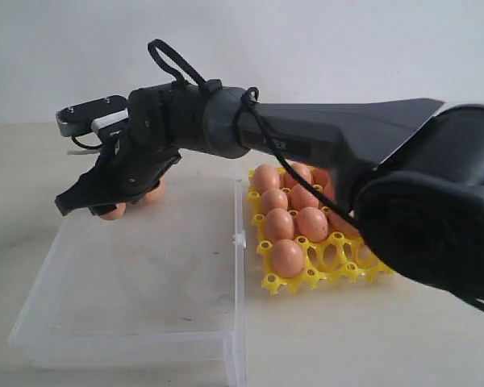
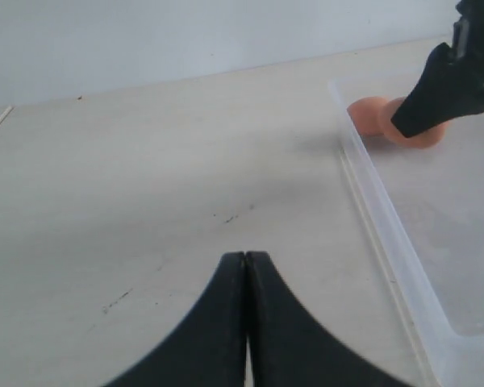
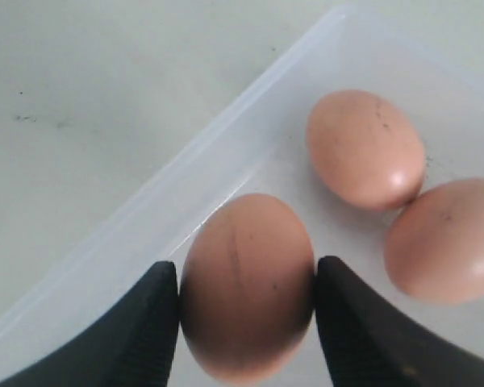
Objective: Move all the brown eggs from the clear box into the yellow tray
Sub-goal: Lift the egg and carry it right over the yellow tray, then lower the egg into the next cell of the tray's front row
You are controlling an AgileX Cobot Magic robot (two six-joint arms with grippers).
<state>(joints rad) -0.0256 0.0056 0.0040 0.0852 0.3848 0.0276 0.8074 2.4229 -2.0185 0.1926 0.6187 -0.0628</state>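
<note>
Seen from the exterior view, most of the clear box (image 1: 145, 282) floor lies bare and open from above. Its far left corner is crowded: the right hand (image 1: 93, 200) grips one brown egg (image 3: 246, 282) beside the wall, two touching eggs (image 3: 365, 149) close by. The yellow tray (image 1: 268, 282) is packed with eggs (image 1: 279, 224); its front cups (image 1: 339, 256) stand open. Bare tabletop (image 2: 145, 177) spreads left of the box.

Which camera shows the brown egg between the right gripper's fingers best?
Right wrist view: the smooth oval brown egg sits close-up between the fingers of the right gripper. The exterior and left wrist views show only orange slivers past the black gripper.
</note>
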